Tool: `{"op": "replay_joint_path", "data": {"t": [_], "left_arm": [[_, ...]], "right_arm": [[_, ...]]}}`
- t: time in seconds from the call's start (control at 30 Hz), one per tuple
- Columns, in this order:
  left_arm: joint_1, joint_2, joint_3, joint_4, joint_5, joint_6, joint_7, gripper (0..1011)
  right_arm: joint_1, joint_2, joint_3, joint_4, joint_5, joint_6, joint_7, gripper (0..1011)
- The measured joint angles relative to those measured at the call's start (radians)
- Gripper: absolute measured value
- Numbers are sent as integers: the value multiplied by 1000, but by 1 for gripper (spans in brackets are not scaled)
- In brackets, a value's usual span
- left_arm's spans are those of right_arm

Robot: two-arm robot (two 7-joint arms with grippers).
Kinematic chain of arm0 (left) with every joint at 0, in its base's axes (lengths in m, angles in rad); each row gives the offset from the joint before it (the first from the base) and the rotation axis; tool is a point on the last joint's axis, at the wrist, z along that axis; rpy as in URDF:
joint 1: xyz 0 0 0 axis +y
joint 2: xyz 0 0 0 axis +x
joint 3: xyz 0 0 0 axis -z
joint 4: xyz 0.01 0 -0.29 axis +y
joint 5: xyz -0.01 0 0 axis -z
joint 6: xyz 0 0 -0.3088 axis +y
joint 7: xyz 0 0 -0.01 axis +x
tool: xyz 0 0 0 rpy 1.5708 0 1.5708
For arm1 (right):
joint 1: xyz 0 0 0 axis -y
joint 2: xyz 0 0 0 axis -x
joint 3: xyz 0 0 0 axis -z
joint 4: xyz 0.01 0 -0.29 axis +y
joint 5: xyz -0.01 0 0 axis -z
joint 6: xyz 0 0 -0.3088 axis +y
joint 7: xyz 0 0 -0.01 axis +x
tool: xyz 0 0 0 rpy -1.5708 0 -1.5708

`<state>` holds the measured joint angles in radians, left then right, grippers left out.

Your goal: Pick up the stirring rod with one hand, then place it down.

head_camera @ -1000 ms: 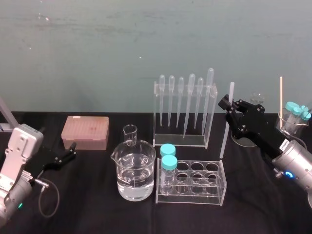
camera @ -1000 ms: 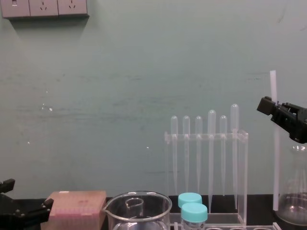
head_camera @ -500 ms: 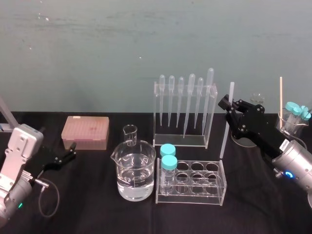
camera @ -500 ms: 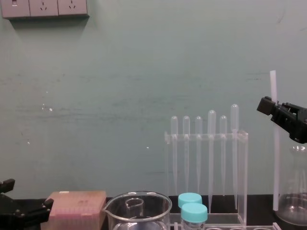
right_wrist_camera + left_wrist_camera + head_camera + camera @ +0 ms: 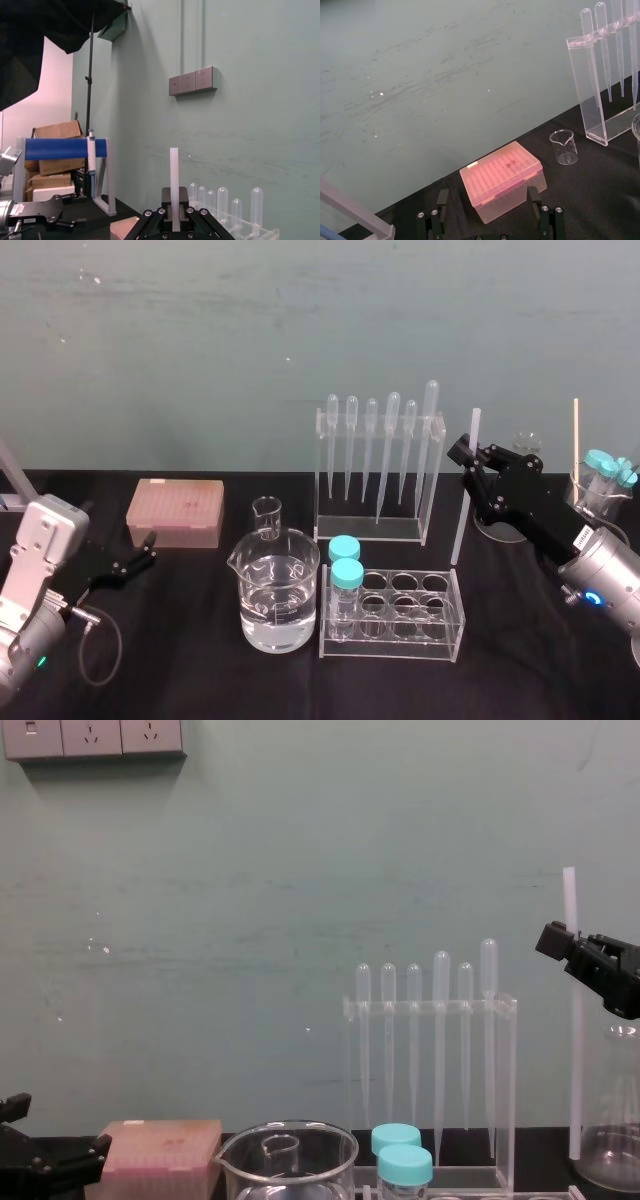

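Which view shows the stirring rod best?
The chest view: the stirring rod hangs upright, full length, the right gripper shut on it near its top. The head view shows it whole but slimmer, beside the pipette rack. The right wrist view shows its upper part above the gripper. Left gripper parked, open.

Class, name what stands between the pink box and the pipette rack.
A small clear beaker stands between the pink box and the pipette rack, in the head view.
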<state>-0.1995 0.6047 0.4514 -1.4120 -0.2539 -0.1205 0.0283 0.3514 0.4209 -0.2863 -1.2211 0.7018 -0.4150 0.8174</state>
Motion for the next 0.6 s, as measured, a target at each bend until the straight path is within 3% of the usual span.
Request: {"op": "replay_joint_path", "data": {"t": [0.27, 0.6], "left_arm": [[0, 0, 0, 0, 0, 0, 0, 1000], [0, 0, 0, 0, 0, 0, 0, 1000]], "right_arm": [[0, 4, 0, -4, -4, 11, 0, 69], [-22, 39, -4, -41, -9, 55, 8, 70]]}}
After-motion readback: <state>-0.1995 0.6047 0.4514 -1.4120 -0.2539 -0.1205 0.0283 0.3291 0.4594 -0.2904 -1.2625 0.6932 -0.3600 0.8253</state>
